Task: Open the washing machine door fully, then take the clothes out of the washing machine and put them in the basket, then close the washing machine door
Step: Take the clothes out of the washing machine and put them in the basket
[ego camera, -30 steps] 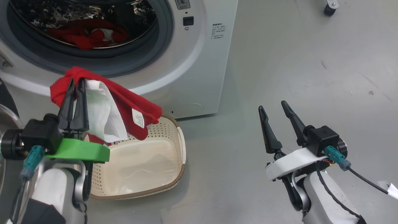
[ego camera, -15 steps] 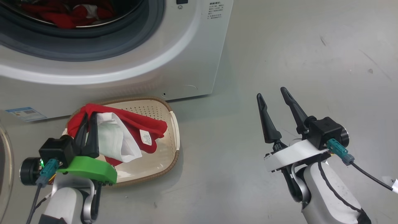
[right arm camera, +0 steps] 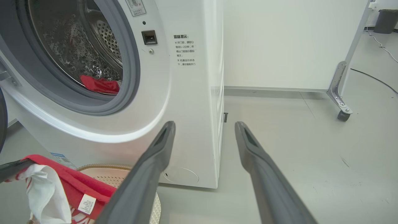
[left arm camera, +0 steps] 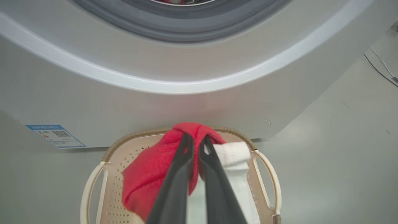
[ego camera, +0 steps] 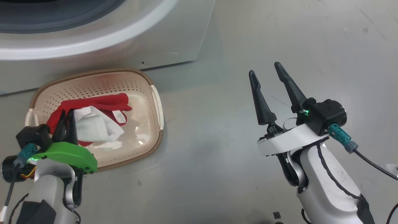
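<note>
Red garment (ego camera: 107, 102) with white patches and a small label is clamped in our left pincer (ego camera: 67, 112), its bulk hanging above the cream basket (ego camera: 93, 73) on the grey floor (ego camera: 211, 149). Our right pincer (ego camera: 264, 69) hangs well to the side over bare floor, fingers apart and holding nothing. Just beyond the basket stands the white washing machine (ego camera: 130, 46), its mouth uncovered, and we see more red clothes (right arm camera: 99, 84) lying in the steel drum (right arm camera: 77, 46).
</note>
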Available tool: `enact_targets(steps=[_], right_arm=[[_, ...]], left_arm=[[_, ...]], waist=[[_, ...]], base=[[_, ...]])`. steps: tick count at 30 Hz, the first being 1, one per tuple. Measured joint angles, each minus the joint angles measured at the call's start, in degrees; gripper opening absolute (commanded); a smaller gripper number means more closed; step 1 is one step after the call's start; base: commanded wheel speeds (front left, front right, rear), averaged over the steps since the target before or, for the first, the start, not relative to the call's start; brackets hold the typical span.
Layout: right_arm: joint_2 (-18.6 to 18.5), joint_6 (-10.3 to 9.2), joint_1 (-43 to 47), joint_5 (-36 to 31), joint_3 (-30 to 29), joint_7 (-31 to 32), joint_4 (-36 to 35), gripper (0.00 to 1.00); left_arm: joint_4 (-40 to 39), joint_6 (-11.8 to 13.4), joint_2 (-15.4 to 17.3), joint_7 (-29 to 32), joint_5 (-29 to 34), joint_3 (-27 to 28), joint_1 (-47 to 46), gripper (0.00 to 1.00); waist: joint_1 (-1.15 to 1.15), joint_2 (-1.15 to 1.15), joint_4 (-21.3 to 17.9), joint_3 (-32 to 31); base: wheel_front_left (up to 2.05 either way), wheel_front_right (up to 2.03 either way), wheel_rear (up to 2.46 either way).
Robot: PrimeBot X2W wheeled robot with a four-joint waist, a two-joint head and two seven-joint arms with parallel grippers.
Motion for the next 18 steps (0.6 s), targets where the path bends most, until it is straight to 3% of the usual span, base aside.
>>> enact_targets(steps=[18], right_arm=[[0.0,-2.09,-6.5,2.4,1.0,0.0,-3.1,1.0]], left_arm=[[15.3,-2.5,-0.2,1.5,-3.5,1.5,-9.2,0.0]], waist=[[0.0,0.0,-3.6,12.6]], base=[[0.0,0.0,0.0]])
